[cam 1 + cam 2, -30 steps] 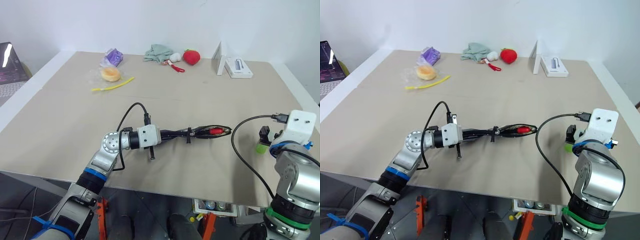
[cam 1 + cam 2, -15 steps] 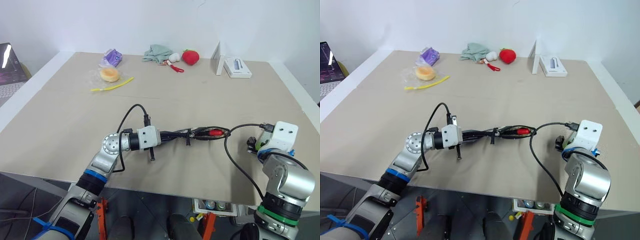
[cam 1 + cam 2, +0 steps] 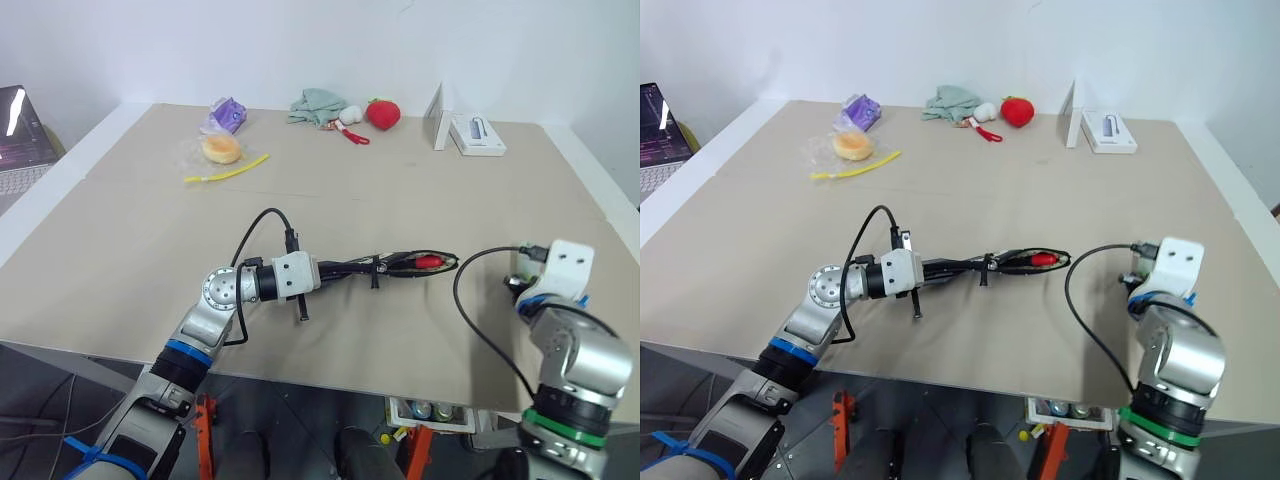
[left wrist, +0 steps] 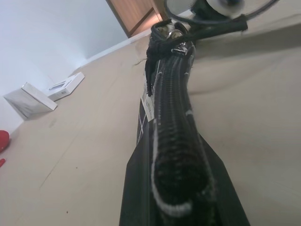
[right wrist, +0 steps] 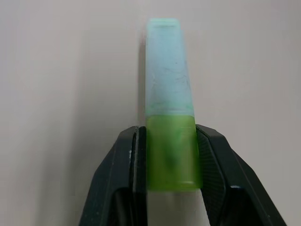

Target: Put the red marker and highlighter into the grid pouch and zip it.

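My left gripper is shut on one end of the grid pouch and holds it edge-on and level above the table, near the middle. The pouch runs away from the fingers, with its white label on one side. Its far end gapes open, and the red marker lies inside that mouth. At the right of the table, my right gripper is shut on the green body of the highlighter. The pale cap sticks out past the fingertips, over the tan tabletop.
Along the far edge lie a purple packet, a bun in a plastic bag, a yellow strip, a green cloth, a red strawberry plush and a white box. A laptop sits off the left side.
My right gripper has shifted beside the pouch's open end and shut on the highlighter, which lay beside it a second ago. The left arm and the pouch have stayed put.
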`<move>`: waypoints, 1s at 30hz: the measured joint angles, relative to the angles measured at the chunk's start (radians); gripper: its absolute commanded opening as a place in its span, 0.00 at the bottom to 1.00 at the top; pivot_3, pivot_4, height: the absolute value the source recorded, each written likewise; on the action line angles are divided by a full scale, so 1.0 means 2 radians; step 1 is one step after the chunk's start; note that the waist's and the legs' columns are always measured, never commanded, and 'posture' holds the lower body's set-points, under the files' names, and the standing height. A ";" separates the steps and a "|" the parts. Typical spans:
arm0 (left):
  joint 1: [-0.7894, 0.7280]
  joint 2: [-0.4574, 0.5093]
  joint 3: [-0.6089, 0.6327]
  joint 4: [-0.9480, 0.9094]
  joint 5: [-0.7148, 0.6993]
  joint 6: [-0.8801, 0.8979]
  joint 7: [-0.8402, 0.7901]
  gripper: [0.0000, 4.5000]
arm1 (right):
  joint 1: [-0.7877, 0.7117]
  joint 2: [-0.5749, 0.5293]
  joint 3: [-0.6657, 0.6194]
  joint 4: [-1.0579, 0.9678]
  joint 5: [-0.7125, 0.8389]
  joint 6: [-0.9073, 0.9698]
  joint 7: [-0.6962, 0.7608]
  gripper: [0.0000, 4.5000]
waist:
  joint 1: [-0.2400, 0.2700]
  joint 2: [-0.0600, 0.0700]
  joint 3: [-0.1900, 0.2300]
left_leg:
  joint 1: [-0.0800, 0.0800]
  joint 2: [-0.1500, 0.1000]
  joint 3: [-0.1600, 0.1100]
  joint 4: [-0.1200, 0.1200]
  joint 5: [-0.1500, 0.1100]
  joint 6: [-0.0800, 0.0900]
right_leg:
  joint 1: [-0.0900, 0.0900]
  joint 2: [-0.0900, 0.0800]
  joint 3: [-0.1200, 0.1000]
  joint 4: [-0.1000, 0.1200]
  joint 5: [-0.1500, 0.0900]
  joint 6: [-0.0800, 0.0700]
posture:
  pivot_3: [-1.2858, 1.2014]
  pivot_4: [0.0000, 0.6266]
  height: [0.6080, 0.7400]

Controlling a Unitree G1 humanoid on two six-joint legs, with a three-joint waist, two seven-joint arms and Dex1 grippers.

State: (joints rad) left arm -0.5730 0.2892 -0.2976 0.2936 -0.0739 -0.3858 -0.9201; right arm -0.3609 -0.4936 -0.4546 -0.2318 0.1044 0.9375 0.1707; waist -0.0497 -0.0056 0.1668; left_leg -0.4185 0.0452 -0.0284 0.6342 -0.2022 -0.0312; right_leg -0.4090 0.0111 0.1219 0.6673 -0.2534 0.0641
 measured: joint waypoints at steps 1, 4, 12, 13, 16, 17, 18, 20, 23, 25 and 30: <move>0.000 0.000 0.000 0.001 0.000 0.000 0.000 0.00 | 0.002 -0.028 0.009 0.000 0.008 -0.034 0.041 0.24 | 0.000 0.000 0.000 | 0.000 0.000 0.000 0.000 0.000 0.000 | 0.000 0.000 0.000 0.000 0.000 0.000 | 0.52 0.24 0.94; -0.006 -0.002 0.000 0.004 0.000 -0.001 -0.002 0.00 | 0.039 -0.133 0.027 -0.040 0.082 -0.127 0.234 0.24 | 0.000 0.000 0.000 | 0.000 0.000 -0.001 -0.001 -0.001 0.001 | 0.000 0.001 -0.001 -0.001 -0.001 0.000 | 0.52 0.24 0.94; -0.014 -0.001 0.001 0.018 -0.001 -0.004 -0.004 0.00 | 0.082 -0.304 0.025 -0.093 0.242 -0.104 0.493 0.24 | 0.001 -0.001 0.001 | 0.000 0.000 -0.001 0.001 -0.002 0.003 | 0.001 0.000 -0.001 -0.001 -0.001 0.000 | 0.52 0.24 0.94; -0.014 -0.001 0.001 0.020 -0.001 -0.004 -0.004 0.00 | 0.083 -0.315 0.030 -0.091 0.237 -0.114 0.501 0.24 | 0.001 -0.001 0.001 | 0.000 0.000 -0.001 0.001 -0.002 0.003 | 0.001 0.000 -0.001 -0.001 -0.001 0.000 | 0.52 0.24 0.94; -0.014 -0.001 0.001 0.021 -0.001 -0.005 -0.004 0.00 | 0.094 -0.331 0.052 -0.075 0.210 -0.147 0.511 0.24 | 0.001 -0.001 0.001 | 0.000 0.000 -0.001 0.001 -0.002 0.003 | 0.001 0.000 -0.001 -0.001 -0.001 0.000 | 0.52 0.24 0.94; -0.014 -0.001 0.001 0.021 -0.001 -0.005 -0.004 0.00 | 0.097 -0.331 0.058 -0.068 0.203 -0.154 0.512 0.24 | 0.001 -0.001 0.001 | 0.000 0.000 -0.001 0.001 -0.002 0.003 | 0.001 0.000 -0.001 -0.001 -0.001 0.000 | 0.52 0.24 0.94; -0.015 -0.001 0.001 0.021 -0.001 -0.005 -0.004 0.00 | 0.100 -0.332 0.066 -0.059 0.194 -0.165 0.514 0.24 | 0.001 -0.001 0.001 | 0.000 0.000 -0.001 0.001 -0.002 0.003 | 0.001 0.000 -0.001 -0.001 -0.001 0.000 | 0.52 0.24 0.94; -0.015 -0.001 0.001 0.021 -0.001 -0.005 -0.004 0.00 | 0.100 -0.333 0.076 -0.041 0.174 -0.185 0.514 0.24 | 0.001 -0.001 0.001 | 0.000 0.000 -0.001 0.001 -0.002 0.003 | 0.001 0.000 -0.001 -0.001 -0.001 0.000 | 0.52 0.24 0.94; -0.015 -0.001 0.001 0.022 -0.001 -0.005 -0.004 0.00 | 0.090 -0.335 0.096 -0.011 0.148 -0.214 0.511 0.24 | 0.001 -0.001 0.001 | 0.000 0.000 -0.001 0.001 -0.002 0.003 | 0.001 0.000 -0.001 -0.001 -0.001 0.000 | 0.52 0.24 0.94; -0.015 -0.001 0.001 0.022 -0.001 -0.006 -0.004 0.00 | 0.074 -0.335 0.117 0.004 0.134 -0.229 0.510 0.24 | 0.001 -0.001 0.001 | 0.000 0.000 -0.001 0.001 -0.002 0.003 | 0.001 0.000 -0.001 -0.001 -0.001 0.000 | 0.52 0.24 0.94; -0.019 -0.004 0.000 0.024 0.000 -0.008 -0.005 0.00 | -0.006 -0.321 0.199 0.011 0.089 -0.268 0.510 0.24 | 0.000 -0.001 0.001 | 0.000 0.000 -0.001 0.001 -0.001 0.002 | 0.001 0.000 -0.001 -0.001 -0.001 0.000 | 0.52 0.24 0.94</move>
State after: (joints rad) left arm -0.6107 0.2812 -0.2966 0.3420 -0.0743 -0.4013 -0.9309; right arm -0.3723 -1.1348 -0.0575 -0.2104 0.2830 0.4006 1.1898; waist -0.0491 -0.0079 0.1681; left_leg -0.4182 0.0456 -0.0301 0.6361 -0.2050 -0.0265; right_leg -0.4079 0.0114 0.1197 0.6662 -0.2549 0.0638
